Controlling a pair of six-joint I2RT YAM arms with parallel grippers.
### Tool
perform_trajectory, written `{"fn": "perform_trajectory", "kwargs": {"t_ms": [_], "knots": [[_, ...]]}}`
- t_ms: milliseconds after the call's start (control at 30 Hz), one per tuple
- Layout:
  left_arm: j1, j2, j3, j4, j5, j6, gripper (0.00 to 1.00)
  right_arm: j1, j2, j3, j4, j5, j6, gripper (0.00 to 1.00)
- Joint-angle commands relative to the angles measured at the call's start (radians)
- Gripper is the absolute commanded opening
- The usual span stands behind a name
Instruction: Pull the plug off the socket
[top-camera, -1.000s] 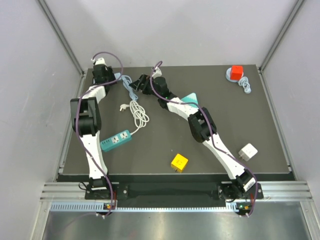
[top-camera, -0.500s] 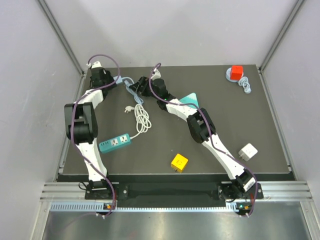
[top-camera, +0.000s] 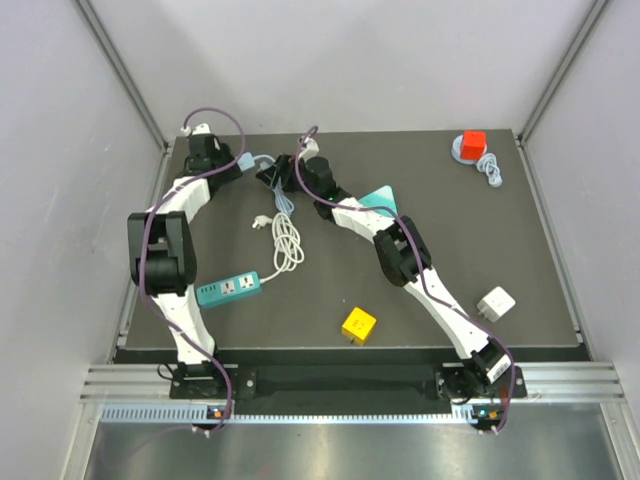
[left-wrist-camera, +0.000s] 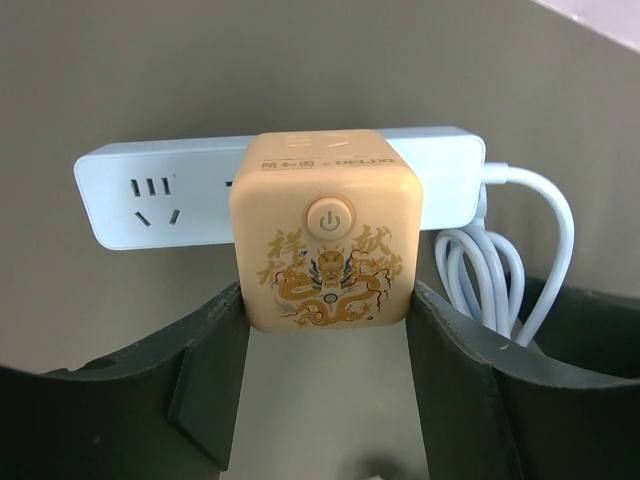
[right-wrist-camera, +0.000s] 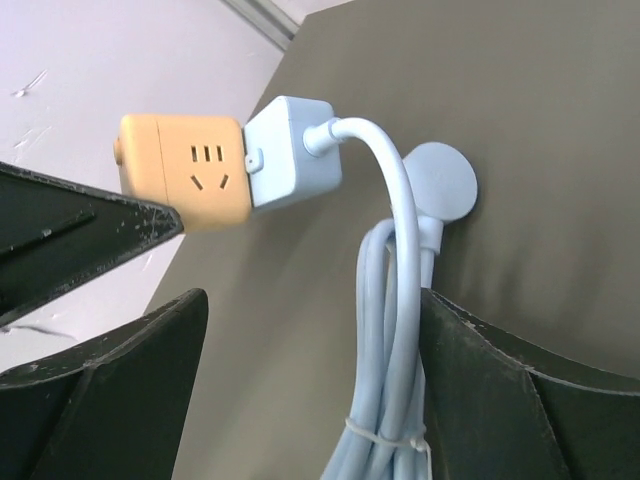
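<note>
A cream cube plug (left-wrist-camera: 325, 230) with a gold dragon print and a power button is plugged into a pale blue power strip (left-wrist-camera: 130, 195) that is held above the dark table. My left gripper (left-wrist-camera: 325, 318) is shut on the cube's near end, one finger against each side. In the right wrist view the cube (right-wrist-camera: 185, 170) sits on the strip's end (right-wrist-camera: 290, 150). The strip's bundled pale blue cable (right-wrist-camera: 395, 330) lies against one finger. My right gripper (right-wrist-camera: 312, 300) is open around that cable. In the top view both grippers, left (top-camera: 245, 163) and right (top-camera: 272, 175), meet at the strip (top-camera: 255, 160) at the back left.
A teal power strip (top-camera: 228, 290) with a coiled white cord (top-camera: 285, 240) lies at the left. A yellow cube (top-camera: 358, 324), a white adapter (top-camera: 495, 303) and a teal wedge (top-camera: 380, 197) lie on the table. A red cube plug (top-camera: 473, 143) sits at the back right.
My left gripper has moved the pale blue strip, next to the right gripper. The white cord and teal strip have shifted a little.
</note>
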Motion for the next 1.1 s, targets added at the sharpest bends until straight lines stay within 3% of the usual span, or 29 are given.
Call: {"fn": "perform_trajectory", "kwargs": {"t_ms": [0,567,767,833,1067], "knots": [[-0.007,-0.112,0.001,-0.016,0.071,0.004,0.0,0.023,-0.018,0.02,0.123,-0.062,-0.028,0.83],[-0.008,-0.161,-0.014,-0.085,0.083,0.039,0.0,0.006,-0.058,-0.034,0.157,-0.07,-0.117,0.69],[-0.008,-0.164,-0.013,-0.099,0.083,0.047,0.0,0.015,-0.128,-0.077,0.2,-0.096,-0.149,0.83],[-0.007,-0.161,-0.008,-0.111,0.077,0.053,0.0,0.012,-0.182,-0.17,0.209,-0.061,-0.177,0.88],[-0.005,-0.116,0.068,-0.238,0.021,0.044,0.0,-0.004,-0.372,-0.278,0.125,-0.064,-0.286,0.95]]}}
